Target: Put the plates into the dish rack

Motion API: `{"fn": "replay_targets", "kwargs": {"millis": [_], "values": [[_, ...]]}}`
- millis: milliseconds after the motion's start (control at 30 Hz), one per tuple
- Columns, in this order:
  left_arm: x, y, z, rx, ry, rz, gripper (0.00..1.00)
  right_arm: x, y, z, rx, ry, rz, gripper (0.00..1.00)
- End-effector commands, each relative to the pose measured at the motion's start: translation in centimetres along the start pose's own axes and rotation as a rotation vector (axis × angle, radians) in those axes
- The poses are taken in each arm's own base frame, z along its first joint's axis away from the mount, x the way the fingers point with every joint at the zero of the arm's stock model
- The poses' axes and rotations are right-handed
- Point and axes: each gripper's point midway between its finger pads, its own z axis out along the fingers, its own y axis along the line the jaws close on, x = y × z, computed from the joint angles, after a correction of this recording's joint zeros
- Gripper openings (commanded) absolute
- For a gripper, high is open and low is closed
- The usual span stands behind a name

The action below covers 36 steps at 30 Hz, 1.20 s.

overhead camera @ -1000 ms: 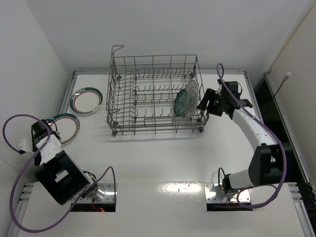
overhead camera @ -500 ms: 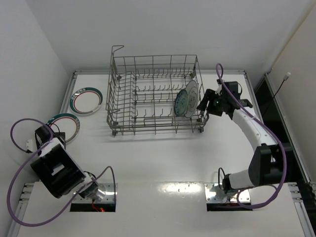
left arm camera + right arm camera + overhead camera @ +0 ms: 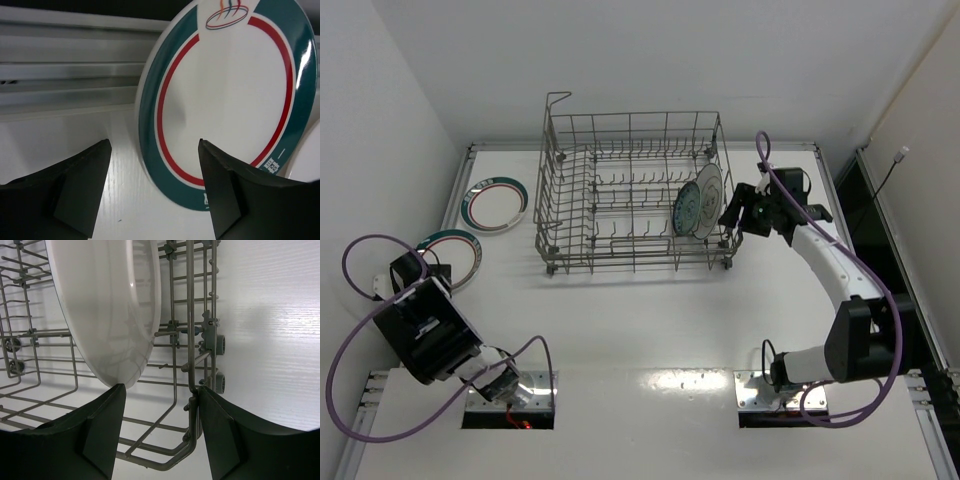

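**Two in the rack, left arm sizing up number three**

Over on the left, the left end effector (image 3: 154,145) is low to the counter (image 3: 640,320) and squared up on a banded plate (image 3: 225,100), white with a green ring and a thin red line inside it. Its fingers stand apart, one over bare counter just outside the rim and the other over the plate's face, so the rim sits in the gap between them. That's the sensible way in, because a plate lying flat offers only its edge to pinch. I can't make out any contact, so by my read this is the line-up for a grasp, not the grasp itself. A second banded plate (image 3: 497,206) lies flat further back, near the rack's left end, waiting its turn.

Across the counter, the dish rack (image 3: 550,205) already holds two, a teal-blue patterned plate (image 3: 686,210) and a white plate (image 3: 709,186). Both stand on edge between the tines at the right end, side by side, and the upright slots are what keep them put. The right end effector (image 3: 161,388) sits just outside the rack's right wall, fingers apart and gripping nothing. The wall's wire and the white plate's lower edge show in the gap.

So roughly halfway, I'd say: two racked, two to go. The catch ahead is that a thin glazed rim may slip when pinched.
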Motion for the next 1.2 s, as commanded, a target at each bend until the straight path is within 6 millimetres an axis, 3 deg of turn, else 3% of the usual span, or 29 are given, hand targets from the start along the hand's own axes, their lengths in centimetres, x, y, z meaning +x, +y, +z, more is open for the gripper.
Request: {"fn": "replay_targets", "kwargs": {"millis": [0, 233, 267, 333, 367, 433, 600, 700, 900, 1033, 1067, 1133, 1167], "values": [[0.0, -0.9, 1.0, 0.043, 0.013, -0.001, 0.68, 4.3, 1.3, 0.3, -0.073, 0.151, 0.022, 0.56], [1.2, -0.5, 1.9, 0.036, 0.061, 0.024, 0.66, 4.0, 1.4, 0.2, -0.077, 0.143, 0.011, 0.56], [1.2, -0.4, 1.9, 0.037, 0.060, 0.036, 0.51, 4.0, 1.4, 0.2, -0.077, 0.142, 0.010, 0.56], [1.5, -0.6, 1.8, 0.051, 0.077, 0.050, 0.41, 4.0, 1.5, 0.2, -0.086, 0.146, 0.011, 0.56], [1.5, -0.6, 1.8, 0.051, 0.077, 0.050, 0.22, 4.0, 1.5, 0.2, -0.086, 0.146, 0.011, 0.56], [1.4, -0.9, 1.6, 0.050, 0.089, 0.063, 0.03, 4.4, 1.4, 0.2, -0.083, 0.154, 0.014, 0.56], [1.6, -0.3, 1.9, 0.008, 0.111, 0.088, 0.00, 4.2, 1.5, 0.0, -0.086, 0.146, 0.011, 0.56], [-0.1, -1.4, 0.6, 0.032, 0.061, 0.100, 0.00, 4.0, 1.6, -0.2, -0.090, 0.136, 0.008, 0.56], [-2.6, -5.5, -4.4, 0.166, 0.007, 0.047, 0.00, 4.1, 2.0, -0.4, -0.112, 0.134, 0.005, 0.56], [-3.9, -11.2, -10.0, 0.384, -0.028, 0.003, 0.00, 3.5, 2.8, -1.1, -0.148, 0.110, 0.025, 0.68], [-4.6, -13.3, -12.2, 0.455, -0.048, 0.000, 0.00, 3.1, 2.7, -1.5, -0.139, 0.088, 0.019, 0.70], [-5.2, -15.1, -14.0, 0.503, -0.056, -0.003, 0.00, 2.1, 2.6, -2.2, -0.108, 0.055, 0.012, 0.70], [-5.8, -16.7, -15.9, 0.554, -0.069, 0.001, 0.00, 1.3, 2.8, -2.6, -0.106, 0.027, 0.005, 0.70]]}}
